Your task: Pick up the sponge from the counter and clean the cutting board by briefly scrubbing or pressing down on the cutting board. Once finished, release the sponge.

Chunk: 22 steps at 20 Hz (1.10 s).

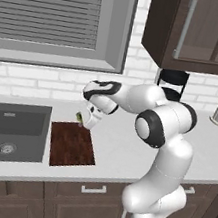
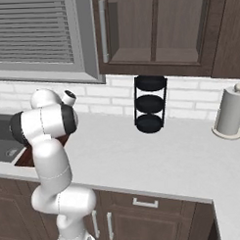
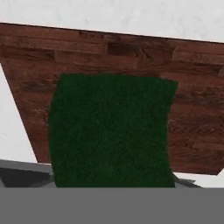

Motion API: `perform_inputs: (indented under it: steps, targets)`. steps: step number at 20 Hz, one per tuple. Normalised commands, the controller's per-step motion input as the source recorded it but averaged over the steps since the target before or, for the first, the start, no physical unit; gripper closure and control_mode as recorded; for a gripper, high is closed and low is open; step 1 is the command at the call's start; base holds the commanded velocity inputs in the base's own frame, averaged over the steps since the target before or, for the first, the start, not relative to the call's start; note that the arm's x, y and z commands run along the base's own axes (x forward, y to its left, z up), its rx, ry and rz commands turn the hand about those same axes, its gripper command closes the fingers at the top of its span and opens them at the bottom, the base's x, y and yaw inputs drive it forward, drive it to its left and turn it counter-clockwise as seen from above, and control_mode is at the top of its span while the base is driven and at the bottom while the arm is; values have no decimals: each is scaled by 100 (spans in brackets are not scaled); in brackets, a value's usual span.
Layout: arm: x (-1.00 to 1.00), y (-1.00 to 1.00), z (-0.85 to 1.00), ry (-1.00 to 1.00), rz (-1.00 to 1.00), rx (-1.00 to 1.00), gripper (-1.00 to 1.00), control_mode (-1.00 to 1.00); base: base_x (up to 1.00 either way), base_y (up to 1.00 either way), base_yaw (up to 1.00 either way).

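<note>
sponge [image 3: 109,131]: big dark green pad face right in front of the hand camera. In the left base view there's a sliver of yellow-green at the claw tip, so the scrubby side looks to be turned away from the board.

gripper [image 1: 82,120]: clenched on the sponge as far as I can tell. The fingertips are hidden behind it in the hand view, but the block rides right at the claw and isn't lying on anything, so I'd call it held.

cutting board [image 1: 71,145]: dark reddish wood grain, flat on the counter [image 1: 123,154] just right of the sink [image 1: 9,131]. The sponge hangs over its far edge, close above it; I honestly can't tell whether it's touching yet.

arm pose: folded over to the left with the wrist angled down, which makes sense if you want to press straight down onto the wood.

where we're at: pickup looks done, scrub looks not done or only starting. My guess for the next move is down onto the board, a short rub, then let go.

other stuff: paper towel roll [image 2: 230,117] and a black tiered rack [image 2: 151,105] sit far right by the brick wall, well away from the action.

watch out: the sink is right beside the board's left edge, so drifting left could drop the sponge in.
</note>
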Motion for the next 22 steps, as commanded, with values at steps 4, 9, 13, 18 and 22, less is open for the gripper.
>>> perform_inputs:
  steps: [4, 9, 13, 18, 22]
  targets:
    - [6, 3, -6, 1, -5, -3, 100, -100, 0, 0, 0]
    - [4, -20, -30, 0, 0, 0, 100, -100, 0, 0, 0]
    - [14, -3, -46, 3, 0, 0, 100, -100, 0, 0, 0]
    - [12, 0, -54, 3, 1, 2, 100, -100, 0, 0, 0]
    - [4, 2, -56, 0, 2, 11, 100, -100, 0, 0, 0]
